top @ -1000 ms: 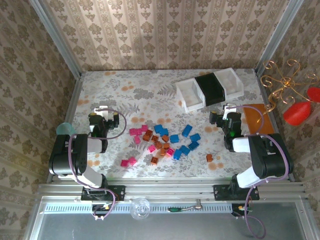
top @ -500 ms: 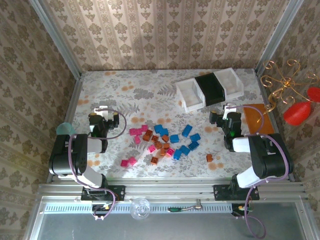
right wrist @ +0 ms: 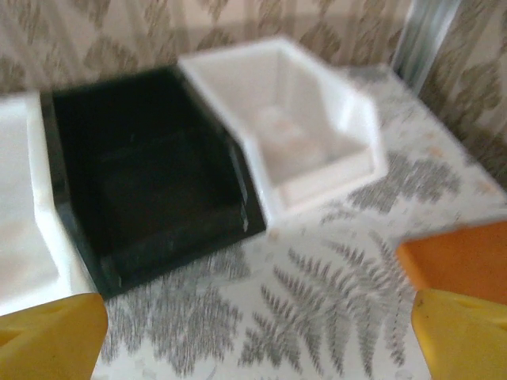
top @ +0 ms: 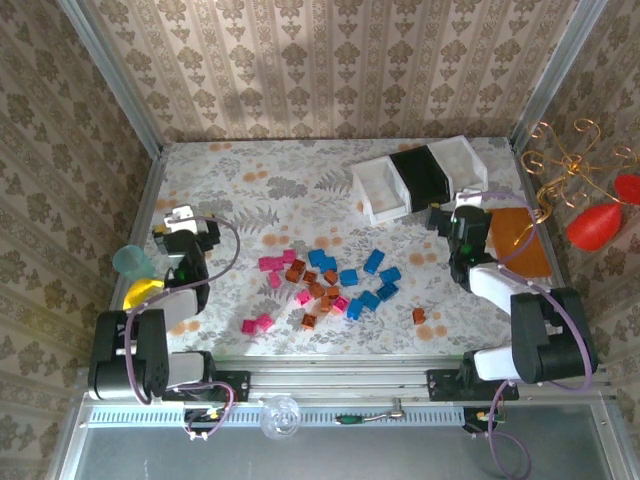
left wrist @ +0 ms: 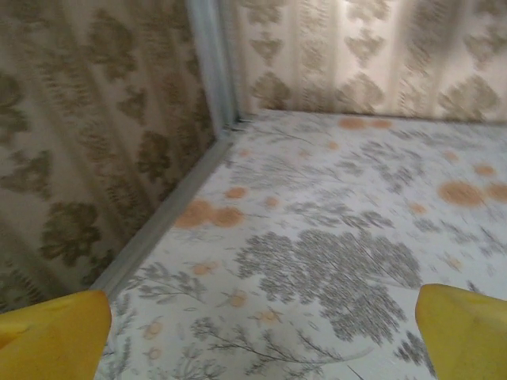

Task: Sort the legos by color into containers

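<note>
Arms (top: 180,300) swung outward, left jaws apart, right jaws apart, containers (top: 383,190) in a left-right row, legos (top: 348,277) scattered mid-table

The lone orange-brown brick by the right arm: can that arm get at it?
Probably yes. The brick lies alone on bare table on the right arm's side, nothing over it, and that arm's fingers are open and empty near the black tray.
</note>
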Motion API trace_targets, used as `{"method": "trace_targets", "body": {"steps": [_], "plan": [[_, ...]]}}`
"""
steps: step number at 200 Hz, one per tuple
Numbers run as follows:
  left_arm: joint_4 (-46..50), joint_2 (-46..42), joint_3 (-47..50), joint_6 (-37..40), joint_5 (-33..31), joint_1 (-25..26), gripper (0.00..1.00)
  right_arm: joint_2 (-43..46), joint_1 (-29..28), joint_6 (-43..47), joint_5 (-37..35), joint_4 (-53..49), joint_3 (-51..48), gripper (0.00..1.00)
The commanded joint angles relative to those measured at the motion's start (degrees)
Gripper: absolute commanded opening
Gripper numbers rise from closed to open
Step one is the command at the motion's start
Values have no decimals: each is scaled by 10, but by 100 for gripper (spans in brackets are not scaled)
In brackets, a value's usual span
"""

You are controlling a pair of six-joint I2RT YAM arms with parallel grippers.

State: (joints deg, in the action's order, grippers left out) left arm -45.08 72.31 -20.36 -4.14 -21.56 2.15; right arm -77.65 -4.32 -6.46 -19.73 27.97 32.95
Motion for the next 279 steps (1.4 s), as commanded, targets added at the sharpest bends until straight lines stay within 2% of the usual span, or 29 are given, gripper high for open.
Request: {"method": "trace_targets", "body": {"steps": [1, 13, 23, 28, 35, 43, 61, 75, 97, 115, 127, 137, 159, 183, 213, 245, 279], "plan": [[65, -39, -20, -145, -133, -10, 100, 16, -13, -77, -95, -133, 55, 100], [95, -75, -7, -242, -146, -22, 100, 12, -12, -169, -102, -201, 91, 100], [141, -114, 9, -372, -177, -35, 100, 11, -11, -279, -100, -314, 136, 100], [169, -133, 17, -440, -176, -45, 100, 7, -9, -304, -83, -341, 151, 100], [195, -156, 26, -499, -138, -70, 100, -2, -4, -281, -15, -328, 159, 100], [204, -169, 27, -515, -77, -101, 100, -12, -4, -267, 46, -297, 159, 100], [196, -163, 16, -513, 53, -144, 100, -36, -10, -265, 115, -259, 162, 100], [192, -148, -2, -506, 132, -156, 100, -65, -18, -231, 145, -304, 214, 100], [149, -135, -12, -495, 210, -158, 100, -124, -35, -181, 155, -364, 286, 100], [88, -147, 9, -508, 221, -155, 100, -175, -36, -167, 163, -389, 333, 100], [93, -171, 12, -526, 223, -153, 100, -212, -36, -158, 161, -415, 374, 99], [134, -193, -3, -528, 242, -152, 100, -243, -36, -155, 156, -436, 407, 98], [240, -228, -59, -478, 298, -139, 100, -302, -38, -152, 153, -473, 472, 94], [274, -267, -55, -466, 331, -111, 90, -349, -44, -151, 162, -500, 522, 86], [369, -310, -60, -441, 384, -70, 82, -405, -53, -152, 154, -543, 581, 76], [456, -375, -41, -408, 361, 5, 81, -422, -69, -153, 158, -538, 592, 65], [507, -448, -17, -401, 337, 55, 81, -426, -102, -154, 161, -533, 598, 44]]}}
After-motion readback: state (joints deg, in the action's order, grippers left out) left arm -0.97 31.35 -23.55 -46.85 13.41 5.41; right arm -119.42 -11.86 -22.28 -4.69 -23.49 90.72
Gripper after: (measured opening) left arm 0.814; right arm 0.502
